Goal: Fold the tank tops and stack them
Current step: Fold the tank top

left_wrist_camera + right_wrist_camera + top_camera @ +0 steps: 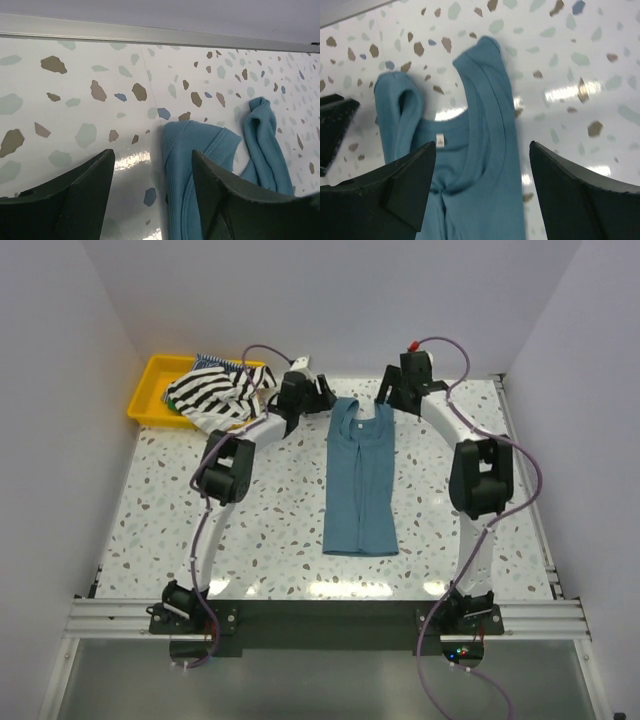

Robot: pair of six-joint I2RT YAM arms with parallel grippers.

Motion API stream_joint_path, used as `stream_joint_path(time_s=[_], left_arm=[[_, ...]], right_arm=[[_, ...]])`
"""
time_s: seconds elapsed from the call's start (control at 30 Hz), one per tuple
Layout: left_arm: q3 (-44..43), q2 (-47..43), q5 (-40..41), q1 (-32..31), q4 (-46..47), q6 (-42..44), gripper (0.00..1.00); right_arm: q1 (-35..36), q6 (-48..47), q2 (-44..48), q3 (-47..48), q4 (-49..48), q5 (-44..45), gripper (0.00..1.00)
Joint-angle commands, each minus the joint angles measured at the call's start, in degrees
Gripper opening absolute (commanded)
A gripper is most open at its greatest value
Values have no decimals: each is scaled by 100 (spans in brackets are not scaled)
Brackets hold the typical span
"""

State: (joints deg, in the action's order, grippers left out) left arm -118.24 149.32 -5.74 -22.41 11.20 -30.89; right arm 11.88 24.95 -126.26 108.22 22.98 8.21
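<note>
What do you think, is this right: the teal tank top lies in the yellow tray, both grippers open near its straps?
No. The top external view shows the teal tank top on the table, not in the yellow tray. The left gripper and right gripper are open near its straps.

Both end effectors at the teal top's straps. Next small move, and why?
Probably lower both and close on the straps. The left end effector and right end effector are open at the neck end of the teal tank top, which lies flat and narrowed lengthwise. Gripping there would allow a fold toward the hem.
</note>
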Motion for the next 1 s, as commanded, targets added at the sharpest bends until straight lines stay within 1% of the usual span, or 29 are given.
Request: stream_joint_path(time_s=[0.0, 0.03, 0.07, 0.1, 0.13, 0.17, 0.2, 0.23, 0.27, 0.3, 0.33, 0.37, 0.4, 0.43, 0.47, 0.53, 0.63, 0.67, 0.7, 0.83, 0.97], left_arm=[[458, -1620, 72, 97, 428, -39, 68], [929, -1869, 81, 88, 366, -109, 68], [1247, -2149, 73, 79, 269, -371, 67], [1607, -2727, 73, 71, 199, -530, 66], [2341, -3028, 81, -16, 102, -697, 62], [2697, -3318, 151, -78, -281, -960, 61], [3457, -3922, 308, -157, -485, -1067, 60], [3857, -4241, 380, -341, -670, -1190, 57], [4330, -4566, 424, -438, -759, -1417, 56], [4788, -5196, 390, -552, -751, -1541, 56], [5601, -5498, 337, -780, -725, -1655, 55], [5958, -5979, 189, -930, -699, -1752, 55], [6440, -6167, 126, -1097, -759, -1745, 55], [6627, -6334, 99, -1377, -882, -1762, 55], [6812, -6632, 30, -1510, -1022, -1849, 55], [7312, -6871, -129, -1887, -962, -1946, 56], [7552, -7083, -130, -2344, -1111, -1973, 57], [7578, -7100, -138, -2425, -1364, -1947, 57], [7604, -7092, -129, -2504, -1418, -1947, 57], [7736, -6952, -200, -2768, -1384, -1947, 57], [7824, -6767, -226, -2839, -1314, -1955, 56]], right_arm=[[7, 238, 1320, -1028, -31, 111, 78], [16, 282, 1558, -1327, 30, 94, 78], [51, 387, 2082, -1983, 92, 93, 77], [77, 466, 2349, -2364, 118, 102, 76], [130, 537, 2604, -3098, 110, 15, 76], [174, 650, 3163, -3436, 110, 6, 75], [227, 695, 3404, -3770, 153, 5, 73], [349, 730, 3676, -4087, 180, -47, 72], [420, 835, 4079, -4603, 250, -56, 70], [507, 880, 4318, -4843, 398, -73, 70], [761, 906, 4520, -5281, 435, -74, 69], [876, 1046, 4896, -5442, 644, 39, 68], [999, 1108, 5074, -5591, 716, 67, 67], [1218, 1196, 5232, -5941, 777, 58, 65], [1281, 1449, 5434, -6119, 839, 32, 62], [1457, 1653, 5901, -6601, 892, 23, 62], [1501, 1890, 6314, -6980, 1129, 146, 61], [1519, 1952, 6376, -7034, 1164, 120, 60], [1545, 2004, 6446, -7087, 1226, 85, 60], [1773, 2172, 6544, -7359, 1235, 137, 59], [1844, 2347, 6614, -7675, 1103, 58, 57]])
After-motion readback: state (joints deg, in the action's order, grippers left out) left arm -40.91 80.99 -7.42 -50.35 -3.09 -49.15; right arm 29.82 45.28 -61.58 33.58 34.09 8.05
